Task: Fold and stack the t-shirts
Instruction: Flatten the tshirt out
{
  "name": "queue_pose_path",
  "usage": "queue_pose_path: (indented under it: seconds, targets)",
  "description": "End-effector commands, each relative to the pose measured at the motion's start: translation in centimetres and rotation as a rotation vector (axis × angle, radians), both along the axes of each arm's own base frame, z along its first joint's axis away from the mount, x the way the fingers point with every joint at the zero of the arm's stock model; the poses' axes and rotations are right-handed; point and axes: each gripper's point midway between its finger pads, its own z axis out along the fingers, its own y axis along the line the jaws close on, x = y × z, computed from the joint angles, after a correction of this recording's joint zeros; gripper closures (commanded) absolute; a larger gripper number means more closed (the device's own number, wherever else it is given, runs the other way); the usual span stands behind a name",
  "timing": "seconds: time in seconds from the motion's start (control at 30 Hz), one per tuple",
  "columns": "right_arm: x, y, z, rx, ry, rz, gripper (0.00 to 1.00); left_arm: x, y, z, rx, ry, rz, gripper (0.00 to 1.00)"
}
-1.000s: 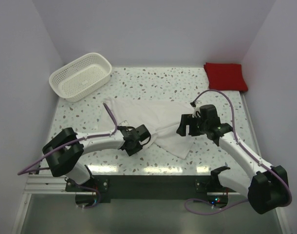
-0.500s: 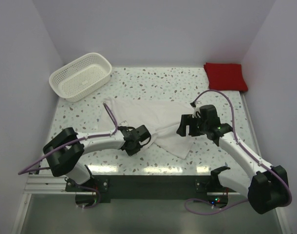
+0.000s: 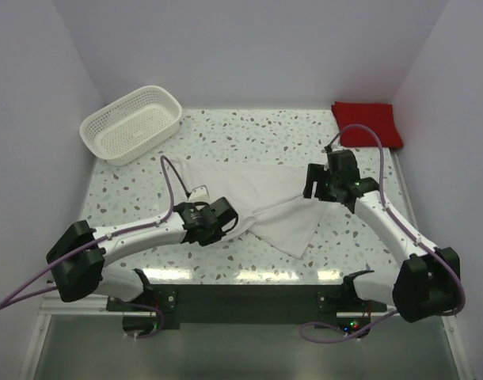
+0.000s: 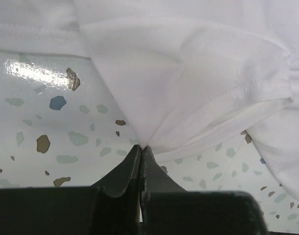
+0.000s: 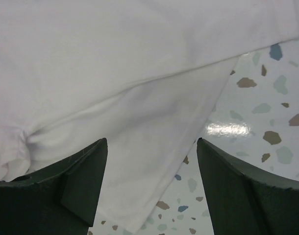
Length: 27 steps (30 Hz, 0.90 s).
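Note:
The white t-shirt (image 3: pixel 261 196) lies spread and partly folded on the speckled table, its lower point toward the near edge. My left gripper (image 3: pixel 230 219) is at its near left edge, shut on a pinch of the white cloth; the left wrist view shows the jaws (image 4: pixel 141 147) closed with the white t-shirt (image 4: pixel 188 73) gathered at their tips. My right gripper (image 3: pixel 313 184) is open above the shirt's right edge. In the right wrist view (image 5: pixel 152 147) the white t-shirt (image 5: pixel 115 73) lies below its spread fingers, untouched. The red t-shirt (image 3: pixel 367 124) lies folded at the far right corner.
A white lattice basket (image 3: pixel 131 123) stands at the far left corner. Walls close in the table on the left, back and right. Purple cables loop off both arms. Bare speckled table (image 3: pixel 249 134) lies between the basket and the red shirt.
My right gripper has moved back and to the right, near the shirt's right edge. My left arm has swung left, its gripper now shut on the cloth.

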Motion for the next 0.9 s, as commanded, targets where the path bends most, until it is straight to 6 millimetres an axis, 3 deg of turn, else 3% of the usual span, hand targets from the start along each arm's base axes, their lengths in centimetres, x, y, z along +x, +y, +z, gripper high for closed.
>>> queue_pose_path:
  seconds: [0.0, 0.2, 0.4, 0.67, 0.87]
  targets:
    - [2.7, -4.2, 0.6, -0.075, -0.015, -0.19, 0.24, 1.5, 1.1, 2.6, 0.046, -0.103, -0.075, 1.0]
    - [6.5, -8.6, 0.1, -0.007, -0.009, -0.346, 0.29, 1.7, 0.9, 3.6, -0.002, -0.166, -0.125, 1.0]
    - [9.2, -12.5, -2.2, 0.03, 0.014, -0.532, 0.38, 1.5, 0.3, 3.5, -0.038, -0.177, -0.159, 1.0]
    - [11.7, -13.4, -4.5, 0.053, 0.043, -0.616, 0.46, 1.4, 0.3, 3.4, -0.065, -0.196, -0.165, 1.0]
    - [11.9, -13.7, -6.6, 0.059, 0.076, -0.663, 0.53, 1.4, 0.3, 3.4, -0.065, -0.201, -0.167, 1.0]
